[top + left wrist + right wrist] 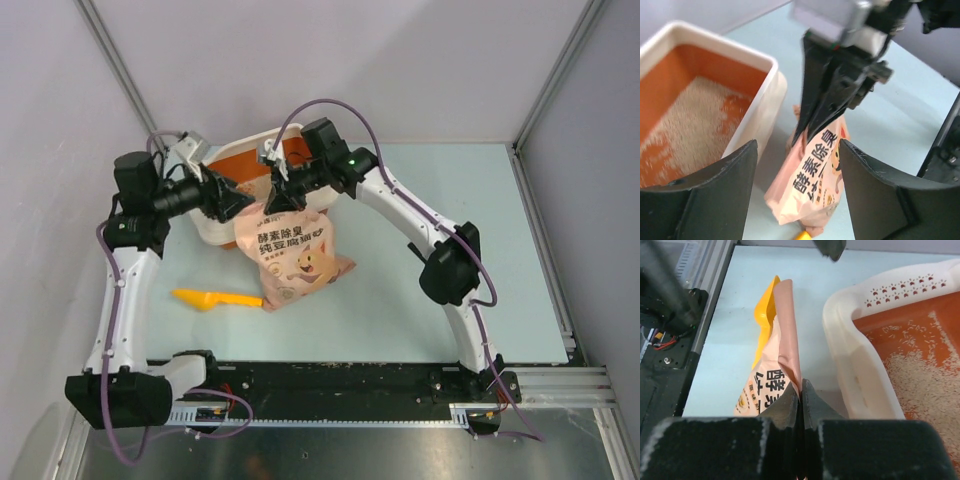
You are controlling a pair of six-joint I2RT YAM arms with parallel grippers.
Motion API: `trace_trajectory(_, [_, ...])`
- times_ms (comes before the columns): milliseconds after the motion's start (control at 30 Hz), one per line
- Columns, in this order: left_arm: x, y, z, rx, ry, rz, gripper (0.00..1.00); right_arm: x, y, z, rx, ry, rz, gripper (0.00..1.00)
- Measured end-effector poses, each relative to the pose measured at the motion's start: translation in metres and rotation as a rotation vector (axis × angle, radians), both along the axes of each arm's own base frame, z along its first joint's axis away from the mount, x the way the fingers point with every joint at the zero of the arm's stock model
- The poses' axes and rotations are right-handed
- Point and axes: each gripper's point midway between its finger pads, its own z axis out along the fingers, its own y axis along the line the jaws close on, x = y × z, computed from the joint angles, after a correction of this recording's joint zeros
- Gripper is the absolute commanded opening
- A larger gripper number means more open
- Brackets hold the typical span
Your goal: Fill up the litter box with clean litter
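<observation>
At eleven o'clock on the bench (450, 300), the litter box (765, 97) holds a thin bed of clean litter (695, 125), with orange floor showing through. Just beside its five o'clock corner hangs a pink printed bag (295, 255), its top edge pinched in the closed right jaws. The left jaws stand wide apart, empty, facing the bag. A yellow scoop (210, 298) lies at the bag's eight o'clock.

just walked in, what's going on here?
The right gripper has its jaws shut on the top edge of the pink bag, holding it just outside the litter box. The left gripper is beside the bag, jaws open, holding nothing. Some litter covers part of the box's orange floor. A yellow scoop lies on the table.
</observation>
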Motion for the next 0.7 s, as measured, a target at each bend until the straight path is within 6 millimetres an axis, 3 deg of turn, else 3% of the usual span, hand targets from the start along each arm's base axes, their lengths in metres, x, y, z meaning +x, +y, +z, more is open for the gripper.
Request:
trace_trajectory(100, [-0.008, -0.020, 0.016, 0.064, -0.103, -0.082, 0.71, -0.001, -0.002, 0.011, 0.006, -0.040, -0.007, 0.00])
trace_trajectory(267, [-0.015, -0.040, -0.005, 0.139, -0.091, -0.171, 0.71, 0.002, -0.002, 0.012, -0.003, -0.054, -0.031, 0.00])
trace_trajectory(667, [-0.008, -0.028, -0.036, 0.380, -0.174, -0.197, 0.65, -0.014, -0.005, 0.022, -0.025, -0.132, 0.009, 0.00])
trace_trajectory(700, [-0.009, -0.027, -0.040, 0.399, -0.178, -0.203, 0.60, -0.015, -0.007, 0.022, -0.026, -0.135, 0.012, 0.00])
